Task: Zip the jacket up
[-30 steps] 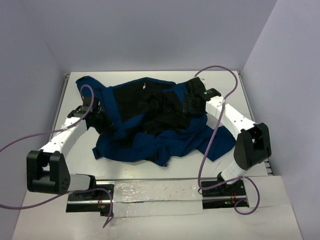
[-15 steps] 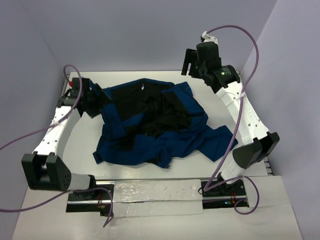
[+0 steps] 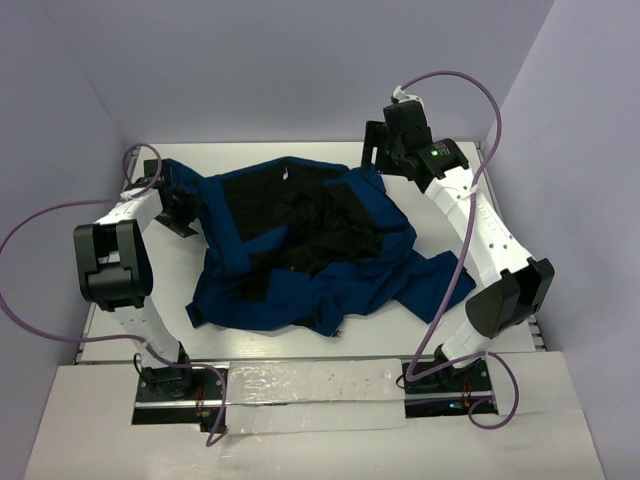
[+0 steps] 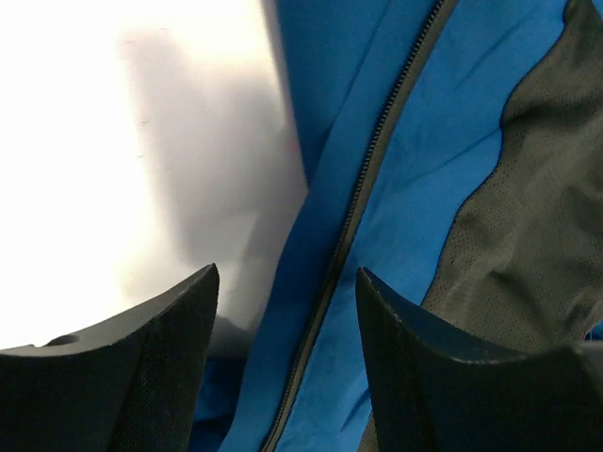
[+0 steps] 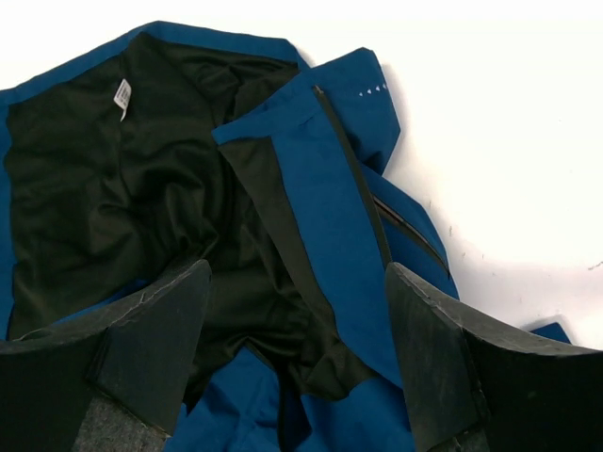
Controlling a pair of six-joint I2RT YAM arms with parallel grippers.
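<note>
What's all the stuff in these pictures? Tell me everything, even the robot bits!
jacket: one, blue with black lining, crumpled open mid-table
zipper: one, dark, along the jacket's blue edge
label: one, white, on the black lining
table: one, white, under the jacket
walls: three, pale purple, around the table
cables: several, purple, looping off the arms
arms: two, white and black; left arm by the jacket's left edge, right arm along its right side
grippers: two, black, both open; left gripper over the zipper, right gripper above the jacket's far right part
</note>
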